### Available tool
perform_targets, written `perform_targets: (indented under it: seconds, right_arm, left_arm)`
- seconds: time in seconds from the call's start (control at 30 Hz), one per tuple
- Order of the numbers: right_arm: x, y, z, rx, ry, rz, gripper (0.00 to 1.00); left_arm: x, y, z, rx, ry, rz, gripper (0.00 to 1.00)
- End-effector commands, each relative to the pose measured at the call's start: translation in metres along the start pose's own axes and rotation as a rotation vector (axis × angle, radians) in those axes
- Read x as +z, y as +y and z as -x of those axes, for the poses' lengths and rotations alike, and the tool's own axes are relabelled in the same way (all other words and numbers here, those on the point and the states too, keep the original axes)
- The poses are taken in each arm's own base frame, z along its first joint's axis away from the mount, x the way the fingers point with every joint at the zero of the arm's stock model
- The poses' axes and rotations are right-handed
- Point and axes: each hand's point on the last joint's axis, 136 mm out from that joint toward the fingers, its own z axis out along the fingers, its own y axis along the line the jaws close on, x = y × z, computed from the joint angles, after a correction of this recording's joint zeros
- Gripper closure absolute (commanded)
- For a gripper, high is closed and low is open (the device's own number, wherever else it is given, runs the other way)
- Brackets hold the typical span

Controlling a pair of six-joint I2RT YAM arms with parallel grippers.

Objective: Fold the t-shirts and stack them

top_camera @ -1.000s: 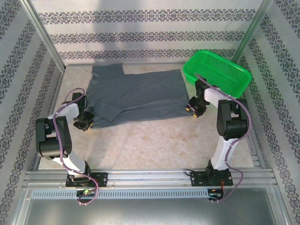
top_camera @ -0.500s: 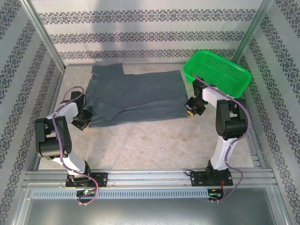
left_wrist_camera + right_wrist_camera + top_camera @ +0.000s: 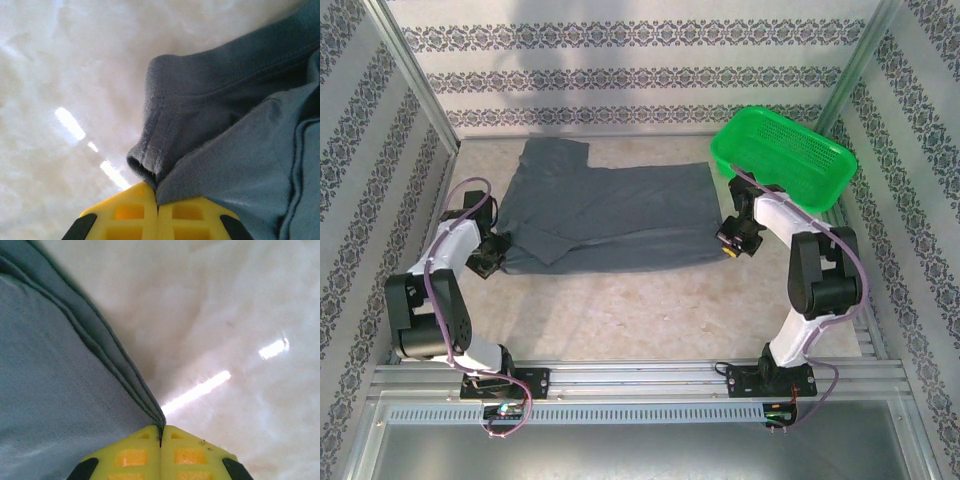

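1. While the t-shirt (image 3: 610, 212) lies spread on the table (image 3: 650, 310) in the upper middle of the top view, both sets of jaws grip its near edge, one at each end.
2. The shirt's long side runs from left to right across the frame. A green basket (image 3: 785, 155) sits just past its right end, in the upper right.
3. The left jaws are pressed together at the lower left corner of the shirt. In the left wrist view they pinch a bunched hem, and the t-shirt (image 3: 225, 125) spreads up and to the right from them.
4. The right jaws are pressed together at the lower right corner. In the right wrist view they pinch the edge, which shows more than one layer, and the t-shirt (image 3: 55, 365) spreads up and to the left from them.
5. So all the cloth lies away from the arms, toward the top of the frame, and between the two grips.
6. I think the next move is to let go of the near edge.
7. Neither arm is nearer; each has its own corner.
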Motion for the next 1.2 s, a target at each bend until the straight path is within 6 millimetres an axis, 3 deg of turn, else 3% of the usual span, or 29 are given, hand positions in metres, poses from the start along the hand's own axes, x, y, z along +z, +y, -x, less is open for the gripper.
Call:
perform_targets:
  seconds: [0.0, 0.2, 0.33, 0.37, 0.47, 0.57, 0.63, 0.7, 0.8, 0.87, 1.0, 1.17]
  right_arm:
    - [0.001, -0.036, -0.029, 0.007, 0.049, -0.135, 1.0]
    - [0.022, -0.058, -0.062, 0.016, 0.126, -0.195, 1.0]
    - [0.028, -0.066, -0.068, 0.034, 0.142, -0.21, 1.0]
    - [0.025, -0.067, -0.066, 0.035, 0.131, -0.213, 1.0]
    - [0.01, -0.067, -0.058, 0.028, 0.065, -0.207, 0.76]
    - [-0.01, -0.061, -0.046, 0.018, -0.017, -0.172, 0.62]
    - [-0.023, -0.044, -0.038, -0.016, -0.079, -0.091, 0.56]
    - [-0.031, -0.01, -0.035, -0.095, -0.12, 0.068, 0.5]
    - [-0.037, 0.042, -0.042, -0.222, -0.105, 0.274, 0.47]
    - [-0.036, 0.063, -0.049, -0.275, -0.071, 0.336, 0.47]
    - [-0.031, 0.077, -0.054, -0.284, -0.032, 0.36, 0.48]
    - [-0.028, 0.083, -0.056, -0.283, -0.009, 0.381, 0.48]
  left_arm:
    - [-0.004, 0.044, -0.013, -0.014, -0.004, 0.142, 1.0]
    - [0.013, 0.062, -0.034, -0.039, 0.034, 0.172, 1.0]
    - [0.019, 0.064, -0.037, -0.04, 0.043, 0.184, 1.0]
    - [0.018, 0.064, -0.036, -0.038, 0.039, 0.184, 0.93]
    - [0.005, 0.063, -0.03, -0.045, 0.006, 0.169, 0.67]
    - [-0.017, 0.057, -0.022, -0.066, -0.046, 0.115, 0.54]
    - [-0.032, 0.041, -0.02, -0.073, -0.058, 0.038, 0.51]
    - [-0.04, 0.021, -0.029, -0.087, -0.03, -0.047, 0.5]
    - [-0.033, -0.006, -0.065, -0.117, 0.112, -0.141, 0.49]
    - [-0.025, -0.018, -0.091, -0.125, 0.194, -0.162, 0.45]
    - [-0.011, -0.028, -0.126, -0.159, 0.262, -0.16, 0.45]
    - [0.008, -0.041, -0.142, -0.186, 0.311, -0.169, 0.46]
